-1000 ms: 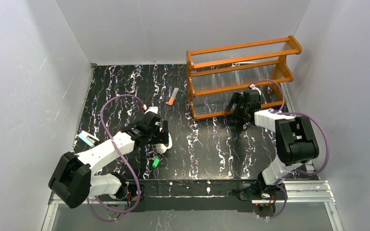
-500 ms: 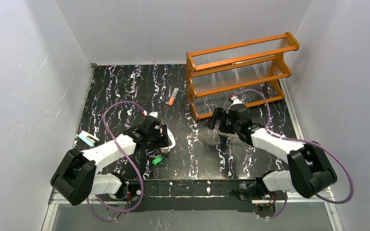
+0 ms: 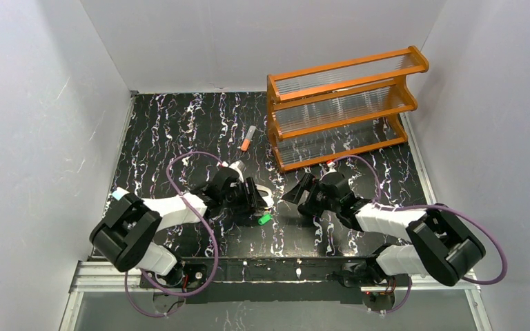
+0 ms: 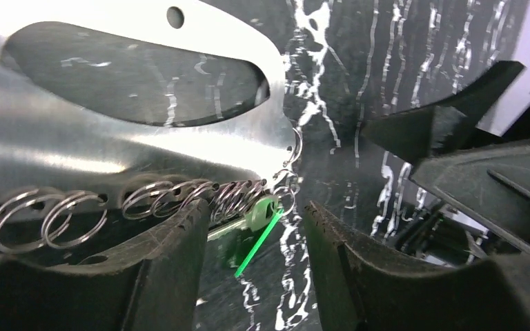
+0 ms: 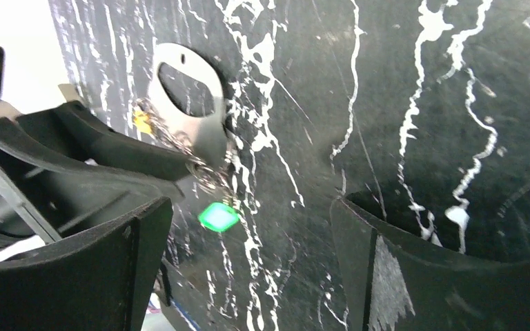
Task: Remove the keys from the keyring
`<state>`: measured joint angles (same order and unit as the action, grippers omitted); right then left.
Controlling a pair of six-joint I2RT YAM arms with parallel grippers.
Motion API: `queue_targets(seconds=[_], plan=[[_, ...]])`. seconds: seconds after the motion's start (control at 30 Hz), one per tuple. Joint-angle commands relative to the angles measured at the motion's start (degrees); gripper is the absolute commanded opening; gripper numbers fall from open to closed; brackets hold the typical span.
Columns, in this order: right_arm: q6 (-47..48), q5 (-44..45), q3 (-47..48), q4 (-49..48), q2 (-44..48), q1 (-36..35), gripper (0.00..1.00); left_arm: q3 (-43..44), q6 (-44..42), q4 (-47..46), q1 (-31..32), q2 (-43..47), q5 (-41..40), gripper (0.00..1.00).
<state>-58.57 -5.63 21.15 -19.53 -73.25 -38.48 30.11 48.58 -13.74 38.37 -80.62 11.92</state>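
**Steel rings may slip before you get a firm hold**

Your left jaws stand partly apart at the near middle of the worktop [image 3: 179, 124], and nothing is clamped between them. The green key [image 4: 259, 215] and the last of the small split rings [image 4: 76, 214] hang in the gap. The keyring [image 4: 145, 148] sits just beyond one finger. The yellow key [image 5: 141, 121] is farther along the ring chain, close against the left arm's finger. Your right jaws are wide open and hold nothing, just right of the keyring and facing it.

The main risk, as I judge it, is closing the left jaws on the loose rings instead of the plate. They would pinch only thin wire, and the plate could swing or skid on the slick worktop once the right side pulls. Tugging the green key straight out may drag the whole chain along rather than free it. With both arms this near, the fingers could also knock together.
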Motion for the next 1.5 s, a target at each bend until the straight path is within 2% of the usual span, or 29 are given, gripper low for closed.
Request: queue_targets(seconds=[0.0,0.13,0.23,0.33,0.47,0.73,0.9,1.0,1.07,1.17,1.3,1.47], plan=[[-5.19,-2.57,-0.89,-11.46,-4.17,-0.52,0.92,0.36,3.79,-6.59,1.18,-0.75,4.73,0.51],[-3.43,-4.23,1.52,-13.86,-9.04,-0.46,0.85,6.06,-5.64,10.03,1.03,7.90,-6.07,0.55],[-2.73,-5.51,2.69,-15.61,-12.52,-0.51,0.79,9.17,-11.00,19.80,-0.99,10.84,-14.85,0.55],[-2.26,-7.86,3.56,-17.82,-17.01,-0.59,0.74,10.01,-12.66,22.89,-7.43,8.09,-14.90,0.53],[-3.12,-10.53,3.56,-21.94,-21.80,-0.70,0.67,9.40,-12.91,21.24,-11.46,2.86,-12.12,0.53],[-3.50,-13.62,5.40,-25.63,-27.61,-1.20,0.57,3.53,-8.06,11.50,-11.78,-2.58,-3.57,0.47],[-4.48,-15.94,5.57,-31.21,-30.93,-1.57,0.45,0.47,-4.87,6.55,-11.74,-4.12,0.50,0.44],[-4.16,-16.02,5.40,-32.35,-30.40,-1.59,0.32,-0.13,-4.45,6.27,-11.74,-2.89,0.31,0.44],[-2.75,-15.52,5.67,-30.86,-28.69,-1.45,0.19,0.03,-4.90,7.24,-11.74,-1.70,-0.35,0.44],[1.32,-14.88,7.03,-25.44,-24.55,-1.15,0.01,2.85,-7.98,12.17,-11.82,0.74,-3.40,0.53],[9.49,-14.89,8.95,-15.52,-16.94,0.43,0.01,8.25,-16.54,19.85,-12.05,5.54,-6.49,0.67],[22.43,-17.33,11.82,-2.87,-6.98,2.85,0.01,15.96,-29.07,24.29,-12.09,9.53,-2.88,0.81]])
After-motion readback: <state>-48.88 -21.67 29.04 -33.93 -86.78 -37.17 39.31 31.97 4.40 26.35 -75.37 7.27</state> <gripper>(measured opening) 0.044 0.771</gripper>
